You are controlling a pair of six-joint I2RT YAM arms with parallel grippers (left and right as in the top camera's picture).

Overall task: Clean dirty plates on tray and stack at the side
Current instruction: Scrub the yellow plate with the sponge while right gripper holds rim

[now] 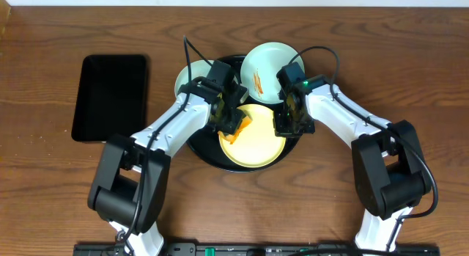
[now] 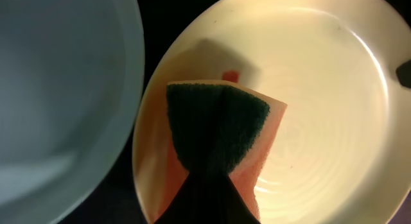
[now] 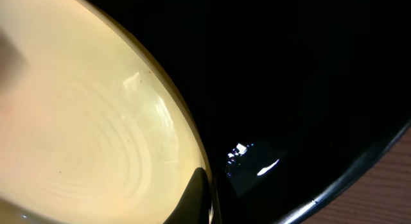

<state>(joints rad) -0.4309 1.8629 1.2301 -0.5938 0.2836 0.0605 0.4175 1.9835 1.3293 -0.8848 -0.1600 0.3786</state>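
Simply sponge on yellow plate.

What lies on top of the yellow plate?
An orange sponge with a green scouring face, held by the left gripper, covers its left part. Whatever is on the yellow plate beneath the sponge is hidden.

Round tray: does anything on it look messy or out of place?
Yes. The mint plate at the back right of the tray carries orange sauce streaks near its front edge and overhangs the tray rim. The yellow plate under the sponge looks mostly clean.
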